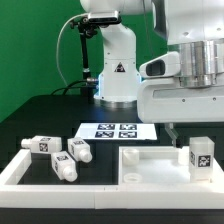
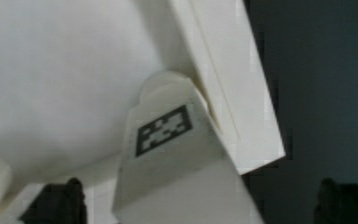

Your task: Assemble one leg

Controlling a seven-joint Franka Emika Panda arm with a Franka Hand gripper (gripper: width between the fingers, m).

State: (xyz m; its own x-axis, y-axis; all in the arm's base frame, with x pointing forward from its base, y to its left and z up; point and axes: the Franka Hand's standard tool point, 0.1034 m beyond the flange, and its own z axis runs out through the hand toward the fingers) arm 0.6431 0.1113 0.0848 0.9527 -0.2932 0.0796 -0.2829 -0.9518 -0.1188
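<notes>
Leg standing upright in the square tray piece

You can see the leg upright inside the white square tray piece, at its corner on the exterior view's right, tag facing out. Three more legs lie loose beside the tray, by the marker board. The gripper hangs above that leg; its fingers are apart.
</notes>
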